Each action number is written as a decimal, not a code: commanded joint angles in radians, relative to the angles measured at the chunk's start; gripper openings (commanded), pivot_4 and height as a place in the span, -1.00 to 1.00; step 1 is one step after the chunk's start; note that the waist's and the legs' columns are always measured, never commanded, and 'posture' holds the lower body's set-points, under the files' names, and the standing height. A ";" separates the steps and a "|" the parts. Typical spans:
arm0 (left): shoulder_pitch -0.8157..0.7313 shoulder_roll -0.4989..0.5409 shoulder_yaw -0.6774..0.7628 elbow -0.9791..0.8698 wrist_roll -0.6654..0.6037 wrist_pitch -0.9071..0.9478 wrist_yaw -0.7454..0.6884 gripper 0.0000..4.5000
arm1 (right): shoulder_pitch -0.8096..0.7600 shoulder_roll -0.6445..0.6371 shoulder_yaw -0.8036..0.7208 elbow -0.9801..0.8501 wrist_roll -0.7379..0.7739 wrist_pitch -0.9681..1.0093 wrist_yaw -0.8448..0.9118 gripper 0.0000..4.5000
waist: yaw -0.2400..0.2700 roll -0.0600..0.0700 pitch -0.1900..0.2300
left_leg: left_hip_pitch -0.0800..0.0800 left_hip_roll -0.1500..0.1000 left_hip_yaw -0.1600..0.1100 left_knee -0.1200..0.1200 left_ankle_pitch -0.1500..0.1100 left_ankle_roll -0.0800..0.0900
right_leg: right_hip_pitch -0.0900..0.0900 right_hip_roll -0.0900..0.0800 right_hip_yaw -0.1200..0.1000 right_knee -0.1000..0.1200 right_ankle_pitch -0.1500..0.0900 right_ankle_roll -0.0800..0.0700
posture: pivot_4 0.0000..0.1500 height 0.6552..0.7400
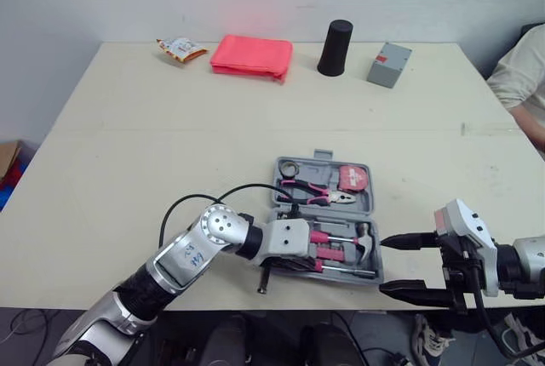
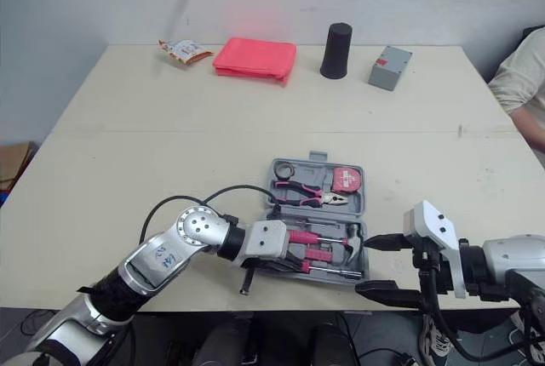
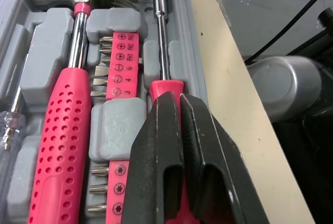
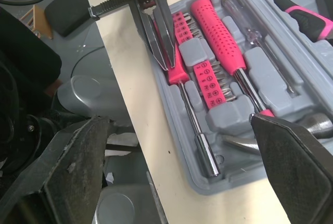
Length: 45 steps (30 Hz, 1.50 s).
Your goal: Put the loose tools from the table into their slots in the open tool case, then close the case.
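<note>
Grey plastic tool case [image 1: 323, 156]: open, at the table's near edge. Screwdriver [image 3: 161, 41]: pink handle, in the case's nearest slot, with the left gripper [image 3: 174, 101] shut and empty over the handle. Hammer [image 3: 67, 114]: slotted alongside. Pliers [image 1: 315, 191]: in the case's far half. Right gripper [image 1: 383, 265]: just beside the case, fingers wide apart and holding nothing.

On the pink bit holder [image 3: 120, 65] in the tool case [image 3: 49, 57] we read PH2, PH1, 6, 4, 3, beside plus and minus signs
</note>
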 commanded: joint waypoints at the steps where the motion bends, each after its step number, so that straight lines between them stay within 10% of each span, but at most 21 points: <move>1: 0.022 0.002 -0.070 0.128 0.081 0.053 0.019 -0.96 | 0.000 0.006 -0.040 -0.026 0.025 -0.001 -0.006 1.00 | 0.003 -0.001 0.000 | 0.000 0.000 0.000 0.000 0.000 0.000 | 0.000 0.000 0.000 0.000 0.000 0.000 | 1.00 0.91; 13: -0.057 -0.056 0.420 -0.033 -0.236 0.076 0.058 -0.96 | 0.016 0.033 -0.116 0.031 -0.047 -0.072 -0.034 1.00 | -0.002 -0.001 0.005 | -0.006 0.000 -0.003 0.000 0.001 -0.001 | -0.005 0.000 -0.004 0.000 0.000 0.000 | 1.00 0.91; 18: -0.079 0.078 0.476 0.098 -0.197 -0.010 -0.025 -0.96 | -0.035 0.030 -0.067 0.189 -0.179 -0.200 -0.049 1.00 | -0.004 -0.001 0.005 | -0.005 -0.001 -0.002 0.000 0.004 -0.005 | -0.003 0.000 -0.005 0.001 0.000 0.001 | 1.00 0.91; 28: -0.007 0.115 0.432 0.349 -0.151 -0.211 -0.135 -1.00 | -0.249 0.086 0.177 0.473 -0.384 -0.386 -0.056 -0.98 | -0.004 -0.001 0.006 | -0.006 -0.001 -0.001 0.000 0.006 -0.008 | -0.007 0.001 -0.005 0.003 0.000 0.001 | 1.00 0.91; 45: -0.081 -0.087 0.360 0.527 0.007 -0.262 0.031 -1.00 | -0.432 0.221 0.351 0.589 -0.473 -0.439 -0.054 -0.98 | -0.004 -0.001 0.006 | -0.007 -0.001 0.000 0.001 0.007 -0.008 | -0.009 0.001 -0.005 0.007 0.001 0.001 | 1.00 0.91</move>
